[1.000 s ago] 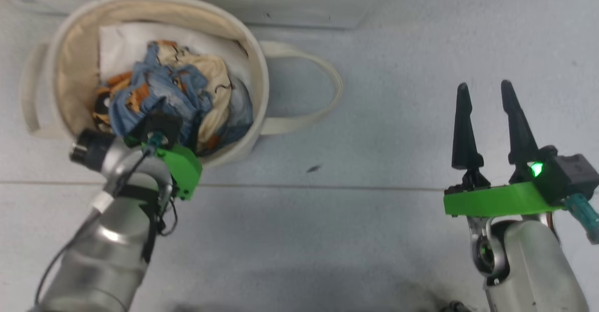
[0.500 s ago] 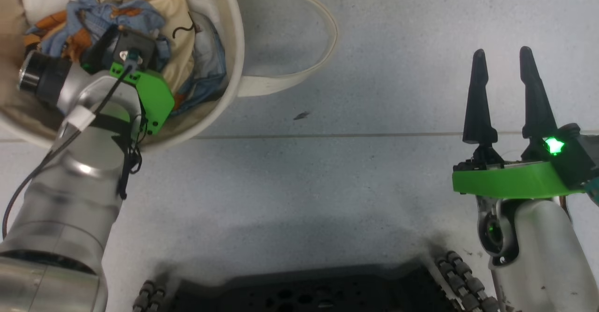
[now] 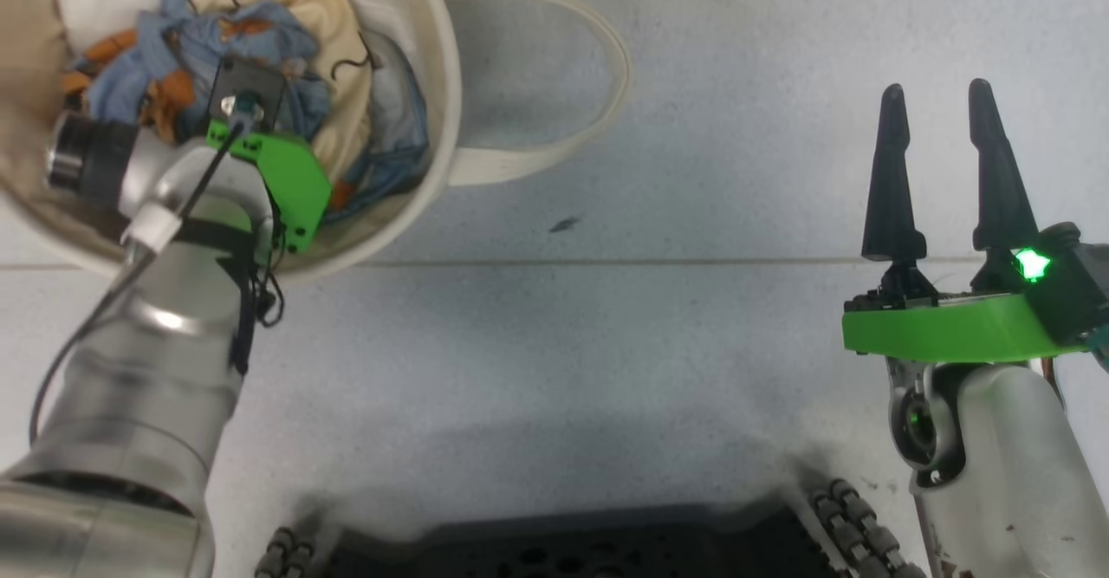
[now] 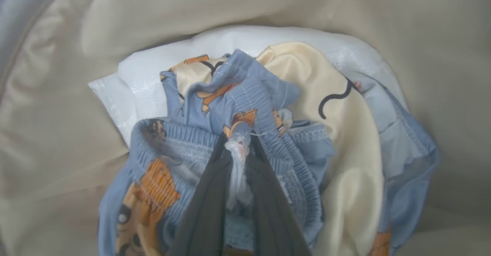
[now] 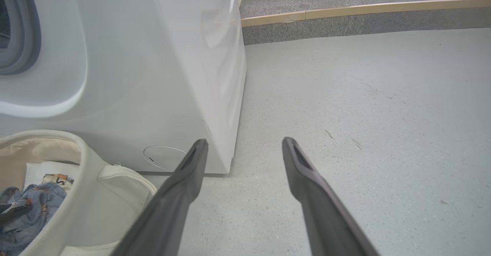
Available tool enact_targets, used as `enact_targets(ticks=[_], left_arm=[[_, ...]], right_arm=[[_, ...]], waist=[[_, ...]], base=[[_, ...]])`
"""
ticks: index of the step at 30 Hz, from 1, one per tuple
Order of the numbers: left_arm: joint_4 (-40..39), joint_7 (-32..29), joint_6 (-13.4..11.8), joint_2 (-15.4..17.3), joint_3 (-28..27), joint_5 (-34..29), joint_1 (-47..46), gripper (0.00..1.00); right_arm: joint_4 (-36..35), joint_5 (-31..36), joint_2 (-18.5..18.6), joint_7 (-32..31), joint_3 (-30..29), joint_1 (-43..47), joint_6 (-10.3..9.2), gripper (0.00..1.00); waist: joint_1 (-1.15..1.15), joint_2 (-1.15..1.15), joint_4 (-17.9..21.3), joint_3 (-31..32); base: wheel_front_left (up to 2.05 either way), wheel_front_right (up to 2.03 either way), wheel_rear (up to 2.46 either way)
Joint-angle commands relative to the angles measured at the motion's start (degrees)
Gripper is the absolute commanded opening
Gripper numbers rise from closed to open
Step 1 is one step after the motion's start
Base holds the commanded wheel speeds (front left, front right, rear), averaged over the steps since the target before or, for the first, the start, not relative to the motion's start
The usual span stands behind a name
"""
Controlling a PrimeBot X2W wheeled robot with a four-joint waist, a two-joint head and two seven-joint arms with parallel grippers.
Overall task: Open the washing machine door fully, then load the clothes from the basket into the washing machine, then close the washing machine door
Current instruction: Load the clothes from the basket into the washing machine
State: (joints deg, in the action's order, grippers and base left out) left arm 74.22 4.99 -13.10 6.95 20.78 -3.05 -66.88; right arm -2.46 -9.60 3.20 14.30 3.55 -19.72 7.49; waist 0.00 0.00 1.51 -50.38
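The left jaws were closed to a narrow slit on a fold of ribbed blue waistband, the fingers pinching the clothes right at their tips. Around and beyond the tips lay the rest of the blue and cream heap, with a white cloth bundle behind it, all inside the basket. The right jaws stood wide apart, holding nothing, over bare floor. To their left sat the basket, and beyond it the washing machine with its grey seal uncovered (so the washing machine door was probably open already). Loading looked barely begun: nothing was lifted yet, and carrying and closing remained. The left wrist view gave the pinch itself, which the wrist hid in the head view; the right wrist view gave the washer
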Motion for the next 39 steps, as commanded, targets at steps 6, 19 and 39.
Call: enact_targets(ticks=[6, 19, 39], left_arm=[[-1.05, 8.9, -0.32, 0.34, -3.41, 3.93, 6.52, 0.0], [-34.73, 9.99, -1.16, 1.83, -7.41, 7.6, 27.65, 0.0], [-71.37, 10.0, 2.71, -0.36, -16.46, 7.59, 49.42, 0.0]], right_arm=[[0.07, 0.0, 0.37, 0.7, 2.4, 2.42, 0.0, 1.0], [4.19, -1.01, -0.15, 0.7, 4.62, 7.22, 0.0, 1.0], [6.18, -6.77, -0.32, 0.7, 4.54, 13.46, 0.0, 1.0]], waist=[[0.0, 0.0, -2.42, 8.32], [0.0, 0.0, -6.19, 27.02], [0.0, 0.0, -6.97, 42.11]], base=[[0.0, 0.0, 0.0], [0.0, 0.0, 0.0], [0.0, 0.0, 0.0]])
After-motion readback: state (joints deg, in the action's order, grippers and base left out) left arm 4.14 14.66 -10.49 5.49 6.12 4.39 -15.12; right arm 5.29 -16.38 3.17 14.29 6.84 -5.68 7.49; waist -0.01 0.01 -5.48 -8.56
